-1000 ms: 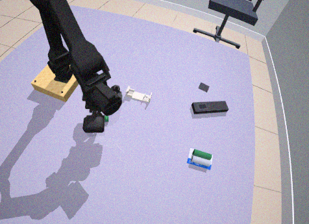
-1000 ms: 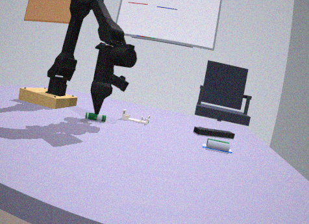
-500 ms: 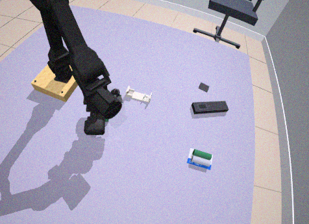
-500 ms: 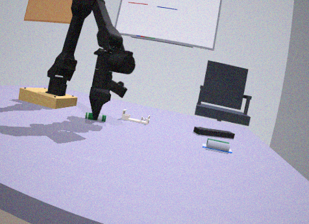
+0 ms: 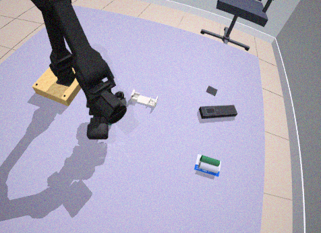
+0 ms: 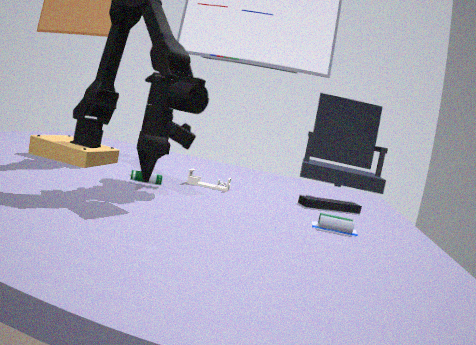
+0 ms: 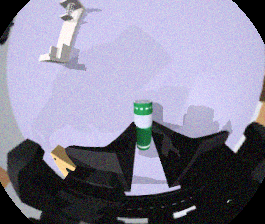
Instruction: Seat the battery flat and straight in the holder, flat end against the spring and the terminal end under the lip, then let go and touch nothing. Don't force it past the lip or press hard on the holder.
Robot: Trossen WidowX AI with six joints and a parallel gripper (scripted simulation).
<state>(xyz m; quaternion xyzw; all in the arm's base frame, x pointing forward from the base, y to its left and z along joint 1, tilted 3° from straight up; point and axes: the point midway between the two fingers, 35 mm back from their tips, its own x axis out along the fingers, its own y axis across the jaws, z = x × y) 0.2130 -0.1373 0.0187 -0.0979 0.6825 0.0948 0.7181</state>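
Observation:
The battery [image 6: 136,175] [image 7: 143,120], green with a white band, is held on its side just off the table. Only a bit of its green shows in the top view, beside the gripper. My gripper [image 6: 146,179] [image 7: 143,124] points down and is shut on the battery, one finger on each side of it. In the top view the fingertips are hidden by the gripper's own body. The white holder [image 5: 145,100] [image 6: 210,185] [image 7: 68,36] stands empty on the table, apart from the battery, with raised parts at both ends. In the wrist view it is at the upper left.
A black remote-like block [image 5: 222,112] [image 6: 335,205] lies to the right of the holder. A small dark square [image 5: 212,90] lies behind it. A blue-edged piece with a green and a white cylinder [image 5: 209,166] [image 6: 336,224] lies nearer the front. The arm stands on a wooden base [image 5: 50,90] [image 6: 60,151].

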